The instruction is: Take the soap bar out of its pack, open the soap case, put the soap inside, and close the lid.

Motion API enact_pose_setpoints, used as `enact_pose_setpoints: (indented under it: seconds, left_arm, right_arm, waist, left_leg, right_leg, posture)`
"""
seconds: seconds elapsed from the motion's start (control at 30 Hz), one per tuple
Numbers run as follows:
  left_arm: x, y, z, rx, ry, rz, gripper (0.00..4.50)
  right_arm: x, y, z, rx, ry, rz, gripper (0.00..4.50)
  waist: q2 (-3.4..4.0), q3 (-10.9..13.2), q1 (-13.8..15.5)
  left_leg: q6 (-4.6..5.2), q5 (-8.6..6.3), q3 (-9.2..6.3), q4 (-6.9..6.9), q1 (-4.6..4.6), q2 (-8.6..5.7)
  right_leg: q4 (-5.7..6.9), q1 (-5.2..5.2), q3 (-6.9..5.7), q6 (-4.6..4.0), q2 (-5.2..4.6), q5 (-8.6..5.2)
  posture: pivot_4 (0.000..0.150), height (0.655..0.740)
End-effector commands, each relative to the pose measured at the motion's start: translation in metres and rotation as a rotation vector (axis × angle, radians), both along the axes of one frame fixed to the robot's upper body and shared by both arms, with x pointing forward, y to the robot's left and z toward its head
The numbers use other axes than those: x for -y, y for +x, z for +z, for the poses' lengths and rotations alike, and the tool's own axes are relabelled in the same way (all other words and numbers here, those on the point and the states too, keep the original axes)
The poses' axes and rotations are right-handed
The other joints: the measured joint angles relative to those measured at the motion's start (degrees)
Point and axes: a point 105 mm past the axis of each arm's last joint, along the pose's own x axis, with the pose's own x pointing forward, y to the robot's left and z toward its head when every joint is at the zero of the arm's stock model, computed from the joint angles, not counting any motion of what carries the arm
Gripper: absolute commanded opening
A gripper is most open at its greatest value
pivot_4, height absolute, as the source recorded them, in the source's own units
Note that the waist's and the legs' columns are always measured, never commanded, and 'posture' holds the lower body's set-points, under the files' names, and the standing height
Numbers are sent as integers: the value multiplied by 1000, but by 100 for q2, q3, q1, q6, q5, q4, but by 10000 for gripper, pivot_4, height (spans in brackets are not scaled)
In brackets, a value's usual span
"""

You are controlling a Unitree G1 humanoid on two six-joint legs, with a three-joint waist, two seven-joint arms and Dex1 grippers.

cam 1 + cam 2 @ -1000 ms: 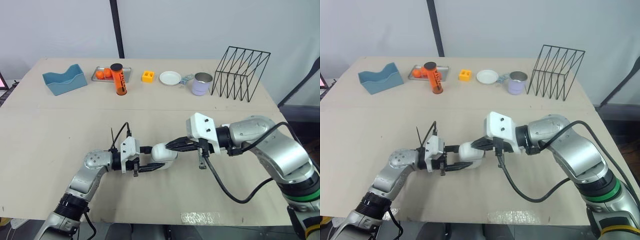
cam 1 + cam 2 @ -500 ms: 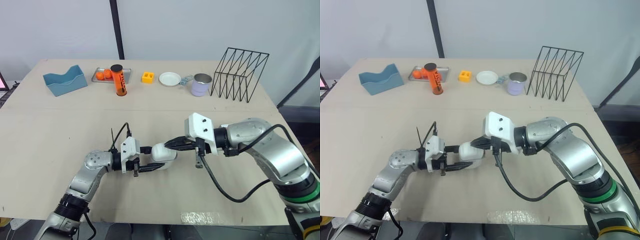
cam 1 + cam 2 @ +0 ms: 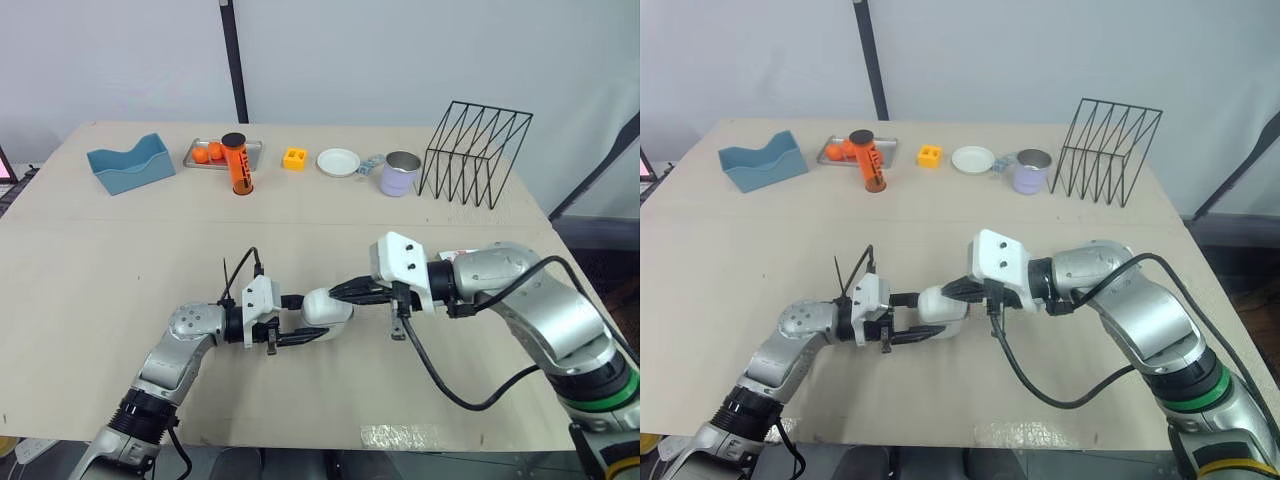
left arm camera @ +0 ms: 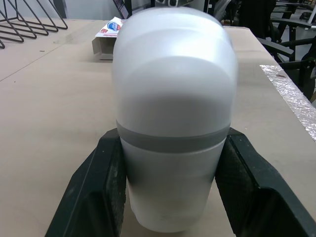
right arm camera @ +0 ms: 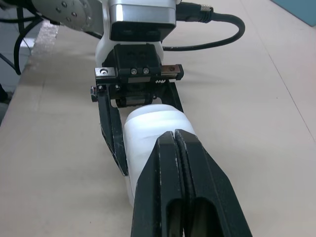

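Note:
A white oval soap case [image 3: 328, 305] with a grey band round its middle is held up above the table near the front, lid closed. My left gripper [image 3: 308, 319] is shut on its sides; in the left wrist view the black fingers [image 4: 96, 190] press the soap case [image 4: 173, 113] from both sides. My right gripper [image 3: 340, 292] is shut, its two fingers pressed together, with the fingertips [image 5: 175, 140] resting on top of the case [image 5: 148, 128]. The soap pack [image 4: 109, 35], a small printed box, lies on the table behind my right arm [image 3: 456, 256]. The soap bar is hidden.
Along the back of the table stand a blue tray [image 3: 128, 165], a metal tray with oranges [image 3: 212, 152], an orange can [image 3: 238, 162], a yellow block [image 3: 294, 158], a white dish [image 3: 339, 161], a mug [image 3: 400, 172] and a black wire rack [image 3: 472, 150].
Only the head camera has shifted a little. Both grippers stay where they were on the soap case.

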Motion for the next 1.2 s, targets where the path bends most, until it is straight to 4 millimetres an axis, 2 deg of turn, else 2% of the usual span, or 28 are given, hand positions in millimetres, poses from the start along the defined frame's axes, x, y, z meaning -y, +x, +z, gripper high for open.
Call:
enact_pose_setpoints:
  seconds: [0.03,0.13,0.2,0.23,0.3,0.4,0.43,0.5,0.6,0.63,1.2]
  left_arm:
    - [-9,2,1,2,17,11,20187]
    - [-11,3,2,2,17,8,20187]
    - [-11,3,3,-1,14,6,20187]
    - [-11,3,4,-1,14,4,20187]
    - [-11,4,5,-3,12,1,20187]
    - [-10,3,6,-9,5,-7,20187]
    - [-10,3,7,-10,5,-10,20187]
    - [-10,2,7,-11,5,-16,20187]
    - [-11,2,8,-12,3,-23,20187]
    - [-11,1,8,-13,1,-26,20187]
    - [-16,-10,20,-2,-21,-62,20187]
  right_arm:
    - [30,15,-4,-81,73,-96,437]
    - [49,19,3,-38,128,-100,437]
    - [60,18,-1,-2,121,-89,437]
    - [64,15,-3,5,120,-74,4279]
    - [67,4,-7,-24,165,-25,7838]
    - [73,-15,-21,-75,221,27,17999]
    - [75,-19,-26,-91,232,32,23163]
    - [76,-25,-35,-103,232,48,29941]
    - [77,-29,-41,-102,232,69,42832]
    - [77,-29,-42,-98,236,71,44045]
    - [84,-23,-43,-72,259,78,44045]
  waist:
    - [-5,3,2]
    - [3,17,1]
    - [12,25,2]
    - [13,25,2]
    - [12,26,10]
    - [11,27,18]
    - [12,27,18]
    - [12,27,9]
    - [12,28,9]
    - [13,28,8]
    - [14,29,16]
  left_leg:
    - [0,0,1,0,-1,0]
    - [1,0,2,-2,-8,-1]
    - [4,-2,4,-3,-10,-3]
    - [6,-3,3,-3,-11,-4]
    - [6,-4,4,-4,-11,-2]
    - [8,-5,-3,-4,-14,-4]
    - [8,-5,-2,-5,-15,-5]
    - [8,-5,2,-3,-15,-8]
    - [8,-5,3,-3,-13,-7]
    - [7,-5,2,-3,-13,-5]
    - [8,-5,2,-4,-15,-7]
  right_leg:
    - [-1,0,0,0,0,0]
    - [-3,-8,2,-4,0,2]
    - [-4,-9,3,-6,-1,3]
    - [-8,-9,2,-5,-1,3]
    - [-11,-9,3,-7,0,4]
    - [-23,0,-5,-7,-2,4]
    - [-26,0,-4,-7,-2,4]
    - [-27,0,1,-5,-6,6]
    - [-27,0,2,2,-4,4]
    - [-28,1,2,3,-2,3]
    - [-32,1,2,-4,-5,7]
  posture:
    - [1500,7400]
    - [1500,7400]
    - [1500,7400]
    - [1500,7400]
    - [1500,7400]
    - [1500,7400]
    - [1500,7400]
    - [1500,7400]
    - [1500,7400]
    - [1500,7400]
    - [1500,7400]
